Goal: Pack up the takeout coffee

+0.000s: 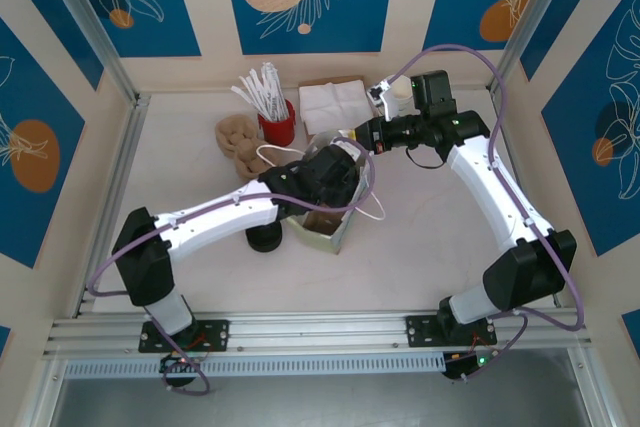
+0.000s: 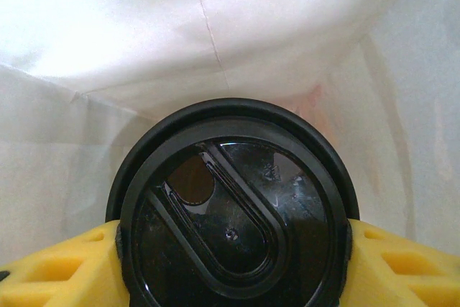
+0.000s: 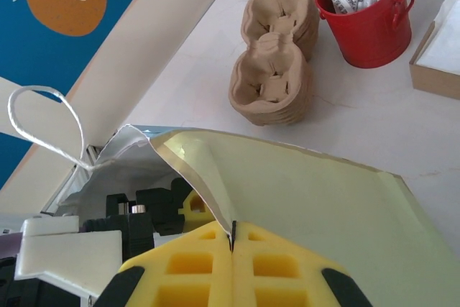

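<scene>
Inside the bag (image 2: 215,26), the left pincer (image 2: 231,264) is clasping the coffee (image 2: 230,199), the right pincer (image 3: 231,246) pinching its rim; lowering upright is advisable.

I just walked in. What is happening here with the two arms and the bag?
The left pincer grips the takeout coffee cup with a round black plastic lid, one yellow finger on each side, inside a pale paper bag with a white loop handle. The right pincer is shut on the bag's rim and holds its mouth open. The cup is not yet released. Beyond the bag stand a stack of brown pulp cup carriers and a red bucket of wrapped sticks.
</scene>
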Motion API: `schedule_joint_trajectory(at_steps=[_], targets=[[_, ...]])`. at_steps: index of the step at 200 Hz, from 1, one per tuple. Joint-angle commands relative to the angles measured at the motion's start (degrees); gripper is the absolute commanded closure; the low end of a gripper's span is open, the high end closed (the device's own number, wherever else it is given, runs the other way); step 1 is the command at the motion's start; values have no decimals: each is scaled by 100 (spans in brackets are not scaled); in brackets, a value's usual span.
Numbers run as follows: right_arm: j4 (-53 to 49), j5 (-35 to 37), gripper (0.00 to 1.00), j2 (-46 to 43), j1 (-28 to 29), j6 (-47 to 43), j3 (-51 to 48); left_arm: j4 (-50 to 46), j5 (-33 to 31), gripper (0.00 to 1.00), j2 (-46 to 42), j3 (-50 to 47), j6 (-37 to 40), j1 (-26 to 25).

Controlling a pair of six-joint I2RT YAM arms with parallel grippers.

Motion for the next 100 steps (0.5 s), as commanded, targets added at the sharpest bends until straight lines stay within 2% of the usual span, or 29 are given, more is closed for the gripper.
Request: schedule_joint_trajectory(at_steps=[1,100], targets=[[46,-274,100,76,-49,25,48,92,232,37,118,220,-157,50],[487,-425,100,172,-43,-142,34,-295,530,38,-87,453,-293,52]])
